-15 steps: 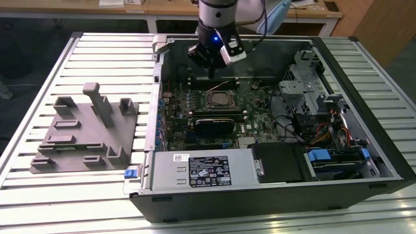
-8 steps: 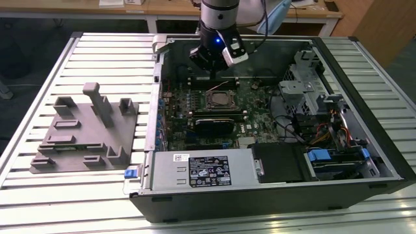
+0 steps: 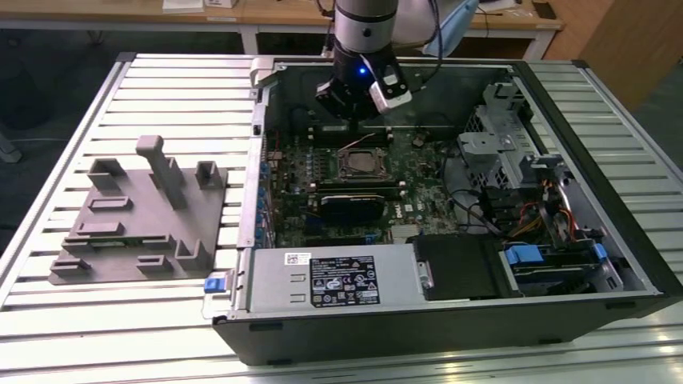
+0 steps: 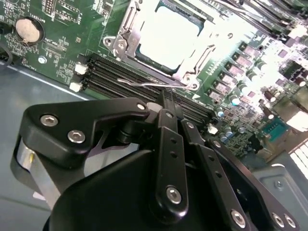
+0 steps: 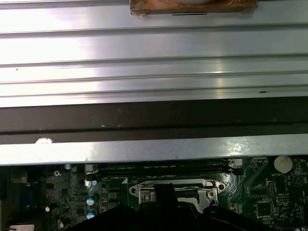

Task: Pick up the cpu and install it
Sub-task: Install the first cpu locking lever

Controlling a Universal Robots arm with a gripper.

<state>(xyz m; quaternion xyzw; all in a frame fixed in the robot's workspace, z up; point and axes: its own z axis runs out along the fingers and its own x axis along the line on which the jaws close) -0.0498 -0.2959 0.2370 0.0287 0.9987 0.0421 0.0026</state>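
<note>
The cpu [image 4: 166, 33] shows as a bright silvery square lying in the motherboard socket [image 3: 357, 165], framed by the socket's metal bracket [image 4: 195, 67]. My gripper [image 4: 166, 96] hangs inside the open computer case, just beyond the socket's far edge in the exterior view. Its black fingers [image 4: 168, 125] are drawn together and nothing shows between them. The tips sit close above the thin wire lever [image 4: 144, 84] beside the memory slots. In the exterior view the gripper [image 3: 350, 108] is over the board's far end. The first wrist view catches the socket [image 5: 175, 188] with the gripper [image 5: 163, 195] before it.
A grey plastic fixture [image 3: 139, 216] lies on the slatted table at the exterior view's left. The case wall [image 5: 154, 149] runs close behind the gripper. A power supply with a white label [image 3: 331, 276], drive bays [image 3: 555, 256] and cables fill the near and right parts of the case.
</note>
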